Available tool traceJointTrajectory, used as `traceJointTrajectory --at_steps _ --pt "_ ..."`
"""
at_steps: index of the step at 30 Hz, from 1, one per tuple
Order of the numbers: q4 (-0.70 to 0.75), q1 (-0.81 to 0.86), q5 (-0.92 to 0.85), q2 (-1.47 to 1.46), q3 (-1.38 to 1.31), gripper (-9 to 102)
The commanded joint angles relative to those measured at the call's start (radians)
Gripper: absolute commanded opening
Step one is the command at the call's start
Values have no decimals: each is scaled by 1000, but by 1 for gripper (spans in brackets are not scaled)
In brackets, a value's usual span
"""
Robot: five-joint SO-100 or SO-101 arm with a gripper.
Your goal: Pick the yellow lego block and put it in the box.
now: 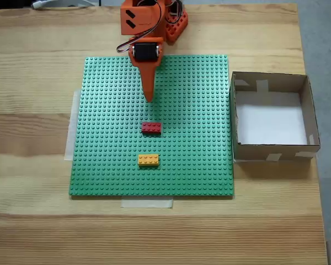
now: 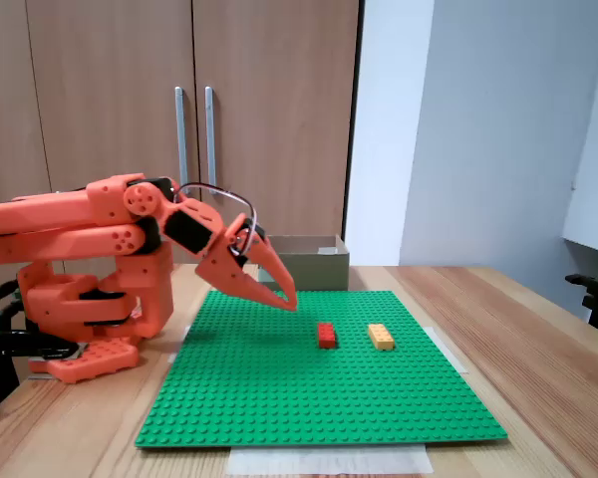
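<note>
The yellow lego block [image 1: 148,160] [image 2: 381,337] lies flat on the green studded baseplate [image 1: 198,165] [image 2: 279,398], toward its near edge in the top-down fixed view. The brown cardboard box [image 1: 275,149] [image 2: 304,270] with a white bottom stands beside the plate's right edge, with nothing inside. My orange gripper [image 1: 149,99] [image 2: 290,302] hangs above the plate, its fingers together and holding nothing. It is well short of the yellow block, with the red brick between them.
A red brick [image 1: 151,127] [image 2: 326,335] lies on the plate between the gripper tip and the yellow block. The arm's orange base [image 2: 80,299] sits at the table's far edge. Tape strips [image 1: 147,203] hold the plate to the wooden table [image 1: 33,221].
</note>
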Motion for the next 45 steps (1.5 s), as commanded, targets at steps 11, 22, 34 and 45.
traceJointTrajectory --at_steps 11,22,34,45 --pt "5 8 -8 8 3 -1" --pt "5 8 -8 8 3 -1" --pt "5 0 -20 8 3 -1" --pt "26 0 -23 -12 -25 -1"
